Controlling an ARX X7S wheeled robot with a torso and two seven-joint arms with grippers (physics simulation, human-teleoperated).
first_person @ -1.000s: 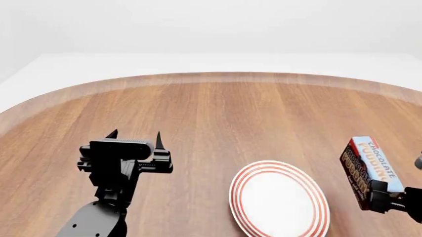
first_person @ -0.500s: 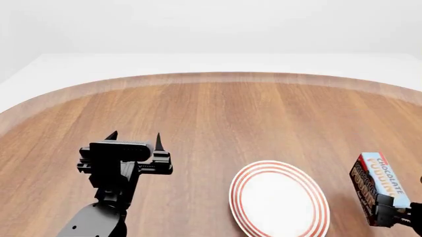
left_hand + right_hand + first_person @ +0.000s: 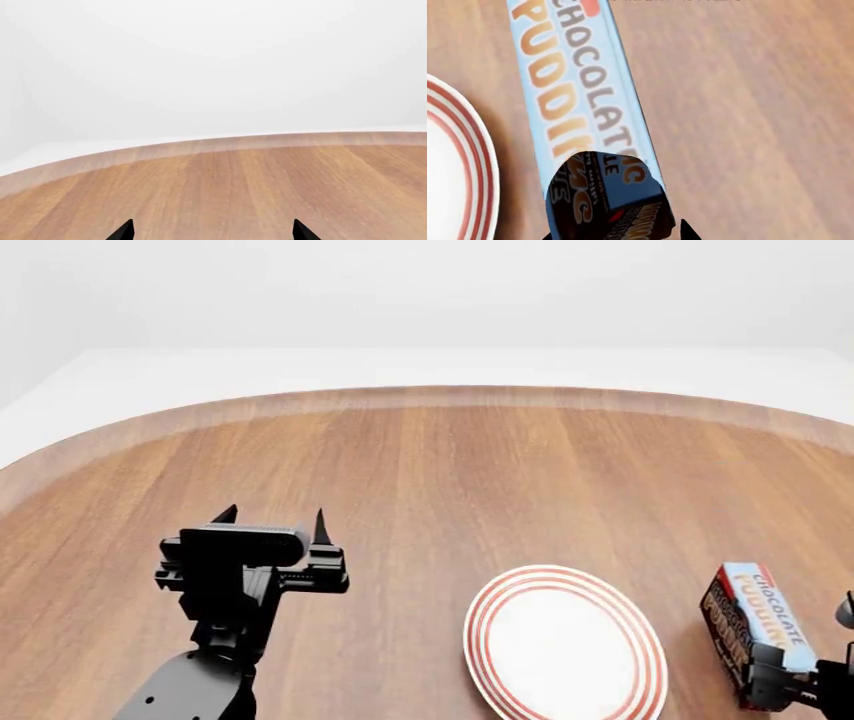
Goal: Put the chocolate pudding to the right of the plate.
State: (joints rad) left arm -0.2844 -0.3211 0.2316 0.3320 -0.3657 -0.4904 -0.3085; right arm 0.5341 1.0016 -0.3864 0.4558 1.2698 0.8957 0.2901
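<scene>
Head view: chocolate pudding (image 3: 754, 628) clenched in your right gripper (image 3: 790, 685), just right of the plate (image 3: 566, 644) | left gripper (image 3: 274, 523) spread, idle | lower it level, clear of the rim, before you release

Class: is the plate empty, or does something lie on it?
Empty. The plate shows bare white inside its red rings; the chocolate pudding sits apart, to its right.

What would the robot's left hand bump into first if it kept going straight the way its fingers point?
Probably nothing. The left gripper is open, and ahead of it the left wrist view shows only bare wooden table up to its far edge, then white background. How high it rides above the wood is unclear.
</scene>
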